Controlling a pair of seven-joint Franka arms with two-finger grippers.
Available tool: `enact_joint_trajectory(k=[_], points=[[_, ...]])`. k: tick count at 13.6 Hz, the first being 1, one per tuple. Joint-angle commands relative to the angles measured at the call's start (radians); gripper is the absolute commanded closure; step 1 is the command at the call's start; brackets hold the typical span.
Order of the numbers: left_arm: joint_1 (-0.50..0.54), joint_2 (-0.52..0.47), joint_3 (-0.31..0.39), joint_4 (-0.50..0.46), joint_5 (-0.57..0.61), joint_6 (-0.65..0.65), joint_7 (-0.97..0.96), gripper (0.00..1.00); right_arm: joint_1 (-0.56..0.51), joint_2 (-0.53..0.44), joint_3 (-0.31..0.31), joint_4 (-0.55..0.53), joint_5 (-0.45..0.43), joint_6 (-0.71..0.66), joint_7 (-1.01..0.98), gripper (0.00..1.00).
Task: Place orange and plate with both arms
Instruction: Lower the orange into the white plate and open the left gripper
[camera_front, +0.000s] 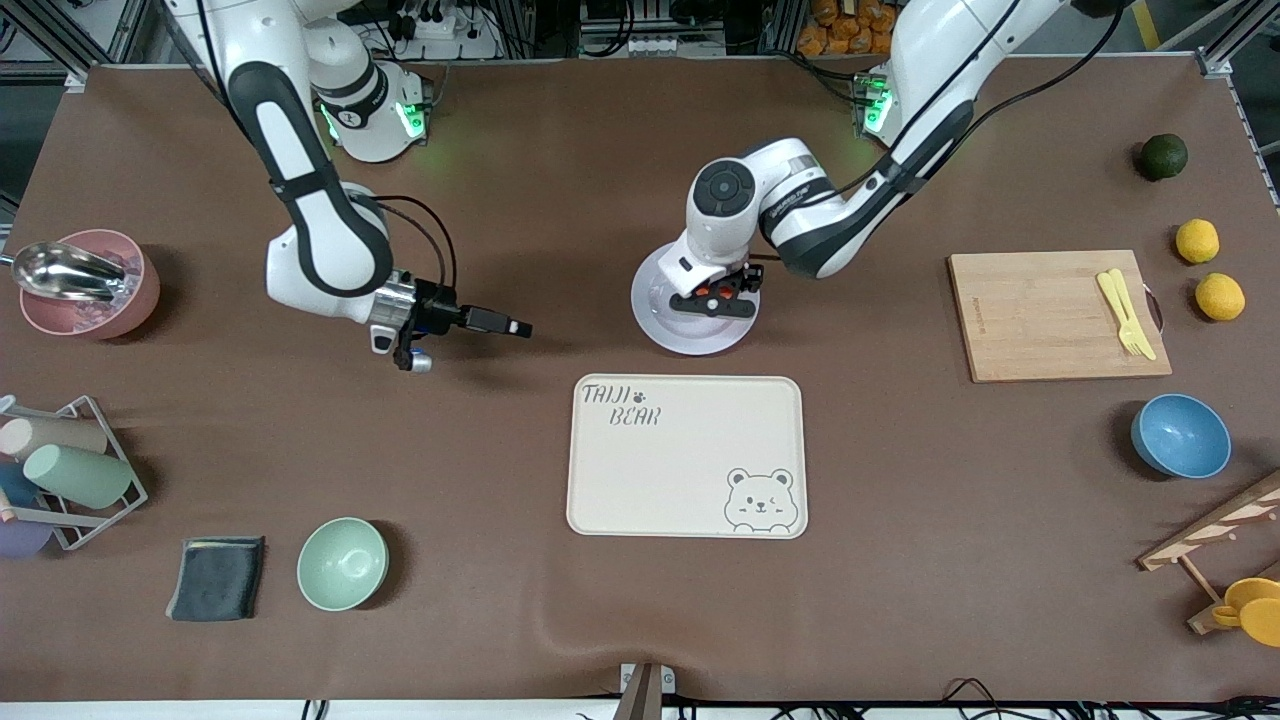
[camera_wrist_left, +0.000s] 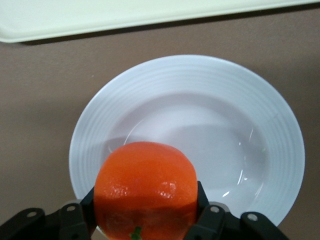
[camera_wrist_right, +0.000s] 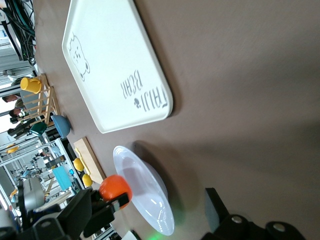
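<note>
Gripping orange (camera_wrist_left: 146, 187) between left gripper (camera_front: 716, 292) fingers (camera_wrist_left: 209, 220) over plate (camera_wrist_left: 280, 150); firm, light, round, slip-prone, gripping at widest girth; right gripper (camera_front: 500, 325) waiting above worktop (camera_front: 560, 180), fingers open, holding nothing

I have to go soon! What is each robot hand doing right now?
Left gripper: closed on the orange, over the plate.
Right gripper: holds nothing; open.

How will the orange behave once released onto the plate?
Likely to roll: the orange is round and the plate looks glossy, though its shallow well should probably catch it. It seems firm, keeping its shape in the left gripper over the plate.
</note>
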Motion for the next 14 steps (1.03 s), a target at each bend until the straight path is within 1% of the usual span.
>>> enact_joint_trajectory(k=[1,3,4,5,6,7,11,12,13,14], points=[[-0.12,0.047,0.079,0.066,0.032,-0.014,-0.075,0.71,0.044,-0.014,-0.009,-0.022,0.081,0.013,-0.056,0.0],[-0.185,0.064,0.135,0.089,0.032,-0.014,-0.087,0.7,0.067,-0.004,-0.009,-0.03,0.151,0.011,-0.111,0.0],[-0.191,0.066,0.141,0.096,0.032,-0.014,-0.088,0.6,0.089,0.006,-0.009,-0.031,0.191,0.011,-0.131,0.0],[-0.186,0.064,0.143,0.099,0.032,-0.014,-0.088,0.28,0.11,0.013,-0.009,-0.031,0.237,0.013,-0.157,0.0],[-0.186,0.061,0.143,0.101,0.032,-0.014,-0.088,0.0,0.124,0.019,-0.009,-0.031,0.274,0.013,-0.183,0.0],[-0.185,0.058,0.143,0.112,0.031,-0.014,-0.089,0.0,0.129,0.027,-0.009,-0.031,0.296,0.013,-0.209,0.0],[-0.176,0.032,0.143,0.116,0.031,-0.017,-0.088,0.0,0.138,0.039,-0.009,-0.031,0.31,0.013,-0.219,0.0],[-0.17,0.012,0.143,0.128,0.031,-0.049,-0.08,0.0,0.145,0.044,-0.009,-0.03,0.32,0.014,-0.22,0.0],[-0.156,0.003,0.143,0.159,0.032,-0.102,-0.066,0.0,0.161,0.055,-0.009,-0.03,0.357,0.013,-0.243,0.02],[-0.133,0.003,0.143,0.209,0.034,-0.157,-0.043,0.0,0.173,0.061,-0.009,-0.03,0.401,0.013,-0.294,0.04]])
